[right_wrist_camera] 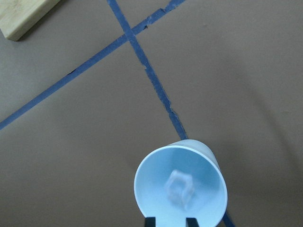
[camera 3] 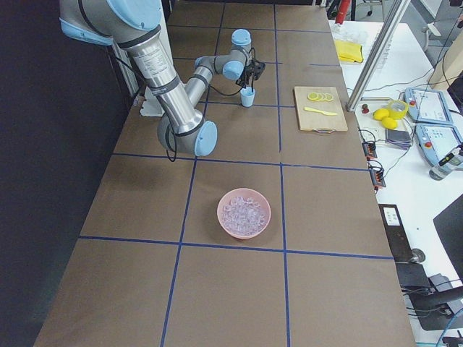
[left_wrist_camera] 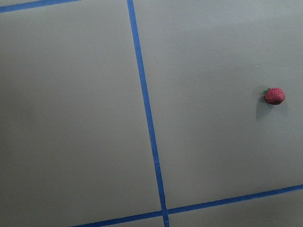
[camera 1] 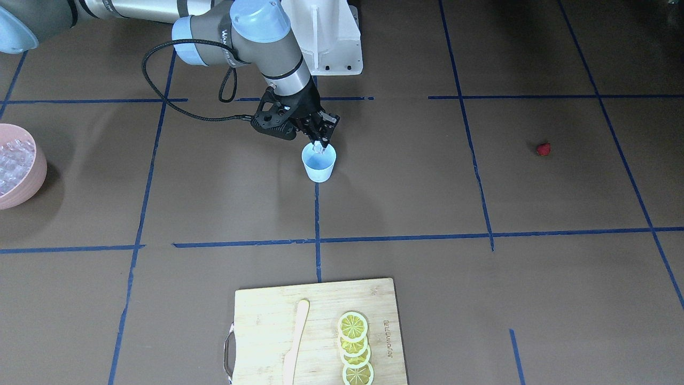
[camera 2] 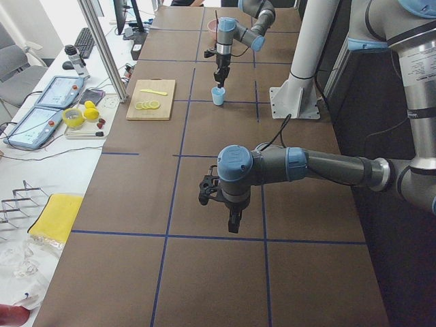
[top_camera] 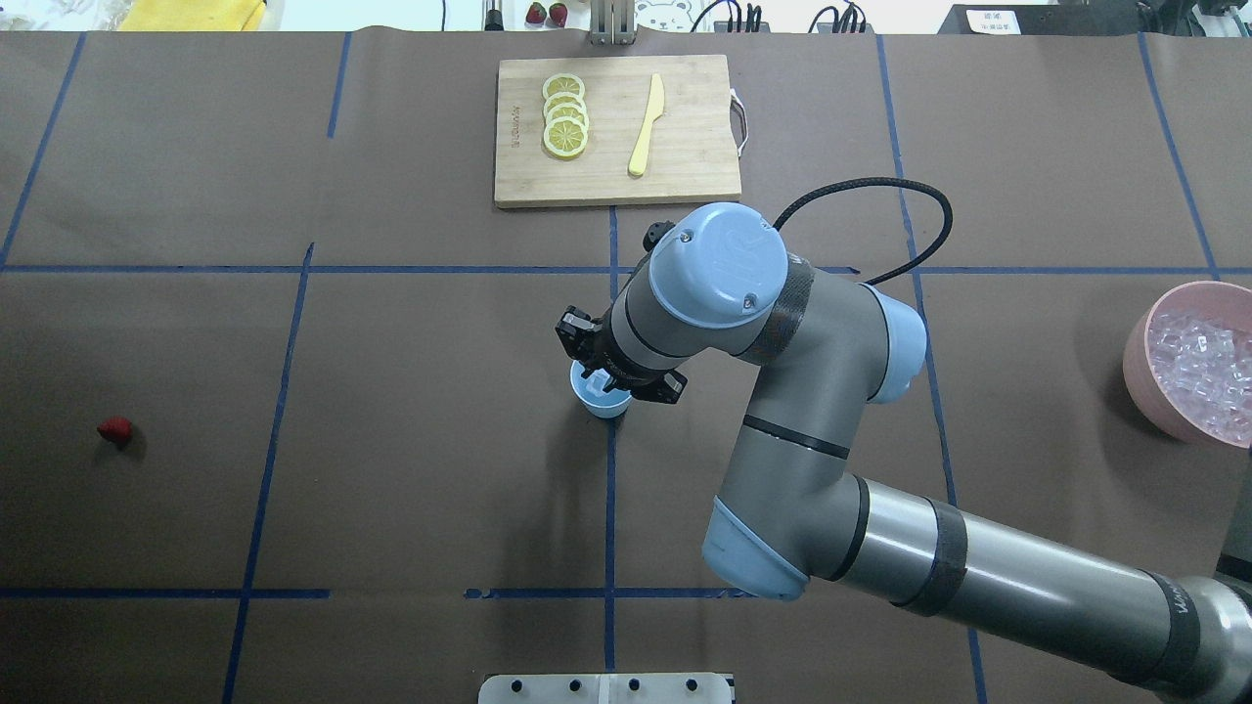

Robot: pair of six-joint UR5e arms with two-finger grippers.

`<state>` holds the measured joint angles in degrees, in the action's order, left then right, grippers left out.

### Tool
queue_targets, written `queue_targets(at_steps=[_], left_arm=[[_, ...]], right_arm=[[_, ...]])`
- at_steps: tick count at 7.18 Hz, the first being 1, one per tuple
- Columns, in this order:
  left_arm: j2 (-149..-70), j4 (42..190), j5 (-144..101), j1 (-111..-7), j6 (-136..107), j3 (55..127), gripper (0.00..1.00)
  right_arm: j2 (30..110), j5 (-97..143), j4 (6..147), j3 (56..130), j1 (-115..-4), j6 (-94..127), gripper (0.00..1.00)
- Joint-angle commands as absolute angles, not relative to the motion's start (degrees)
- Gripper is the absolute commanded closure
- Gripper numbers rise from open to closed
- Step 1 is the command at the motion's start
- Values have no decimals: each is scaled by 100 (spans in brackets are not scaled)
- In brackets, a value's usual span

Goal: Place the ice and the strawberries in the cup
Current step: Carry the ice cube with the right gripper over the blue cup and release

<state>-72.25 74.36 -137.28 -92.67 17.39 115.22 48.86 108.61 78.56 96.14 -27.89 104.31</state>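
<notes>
The pale-blue cup [camera 1: 319,167] stands upright mid-table on a blue tape line. My right gripper [camera 1: 319,141] hangs just over its rim, jaws slightly apart. In the right wrist view, one blurred clear ice cube [right_wrist_camera: 180,190] is inside the cup [right_wrist_camera: 210,187], past my fingertips [right_wrist_camera: 150,222]. More ice [top_camera: 1201,367] fills the pink bowl [top_camera: 1138,362]. The red strawberry [camera 1: 543,148] lies alone on the table far to the robot's left, and shows in the left wrist view [left_wrist_camera: 274,96]. My left gripper [camera 2: 234,221] hovers over bare table; I cannot tell if it is open.
A wooden cutting board [camera 1: 262,321] with lemon slices [camera 1: 354,347] and a pale wooden knife [camera 1: 295,342] lies at the operators' edge. The white robot base [camera 1: 334,37] stands behind the cup.
</notes>
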Motion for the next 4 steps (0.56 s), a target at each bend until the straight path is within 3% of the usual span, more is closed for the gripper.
queue_targets(at_steps=[1, 2, 4], left_arm=[[-7225, 7436, -13729, -9264, 1731, 11522, 0], [-7225, 7436, -13729, -9264, 1731, 11522, 0], [-7225, 7436, -13729, -9264, 1723, 11514, 0]], right_arm=[[4895, 10872, 7866, 9633, -2786, 10441, 33], [4983, 10898, 7901, 9798, -2838, 10433, 33], [6040, 11430, 7919, 10796, -3459, 10337, 34]])
